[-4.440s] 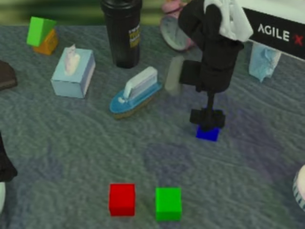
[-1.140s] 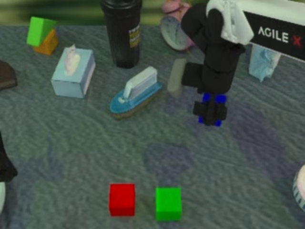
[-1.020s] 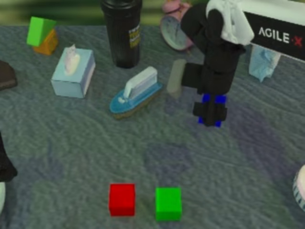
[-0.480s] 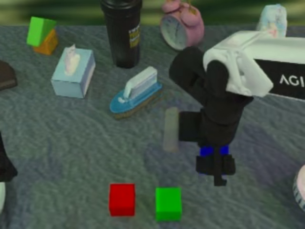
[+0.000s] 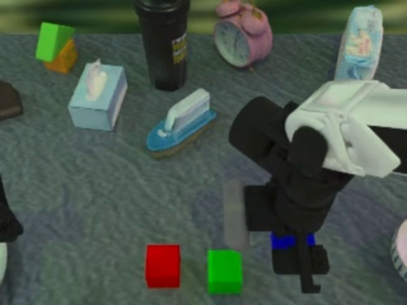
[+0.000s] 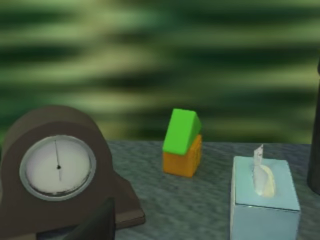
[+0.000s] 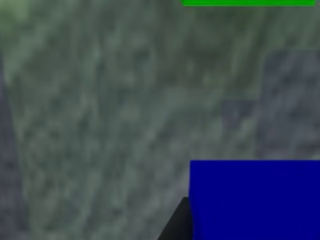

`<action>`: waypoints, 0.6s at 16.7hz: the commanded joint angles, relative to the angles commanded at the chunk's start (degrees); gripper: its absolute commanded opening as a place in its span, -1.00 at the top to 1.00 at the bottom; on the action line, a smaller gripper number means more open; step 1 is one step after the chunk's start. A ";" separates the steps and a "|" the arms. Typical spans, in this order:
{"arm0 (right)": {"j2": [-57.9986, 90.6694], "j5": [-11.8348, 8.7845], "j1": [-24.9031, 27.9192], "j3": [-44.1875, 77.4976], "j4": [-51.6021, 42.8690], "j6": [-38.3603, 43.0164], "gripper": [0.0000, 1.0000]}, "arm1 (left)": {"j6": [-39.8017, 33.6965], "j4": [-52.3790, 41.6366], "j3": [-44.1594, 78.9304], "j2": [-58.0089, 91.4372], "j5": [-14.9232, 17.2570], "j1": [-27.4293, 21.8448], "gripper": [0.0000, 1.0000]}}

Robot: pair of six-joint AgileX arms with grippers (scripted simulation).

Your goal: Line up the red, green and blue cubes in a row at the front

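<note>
The red cube and the green cube sit side by side near the table's front edge. My right gripper is shut on the blue cube, held above the cloth just right of the green cube. In the right wrist view the blue cube fills the lower corner and a strip of the green cube shows at the edge. My left arm stays parked at the left edge; its wrist view does not show its fingertips clearly.
At the back stand a lime wedge on an orange block, a tissue box, a black cup, a pink alarm clock and a brush. A brown mantel clock is at far left.
My right gripper took hold of the blue cube, lifted it, and carried it from mid-table toward the front, now beside the green cube. The red and green cubes have not moved.
</note>
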 joint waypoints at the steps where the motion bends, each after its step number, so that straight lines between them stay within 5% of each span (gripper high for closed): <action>1: 0.00 0.00 0.00 0.00 0.00 0.00 1.00 | 0.00 0.00 0.00 0.00 0.00 0.00 -1.00; 10: 5.41 -0.05 -0.14 -7.21 12.77 0.02 1.00 | 0.00 0.00 0.00 0.00 0.00 0.00 -1.00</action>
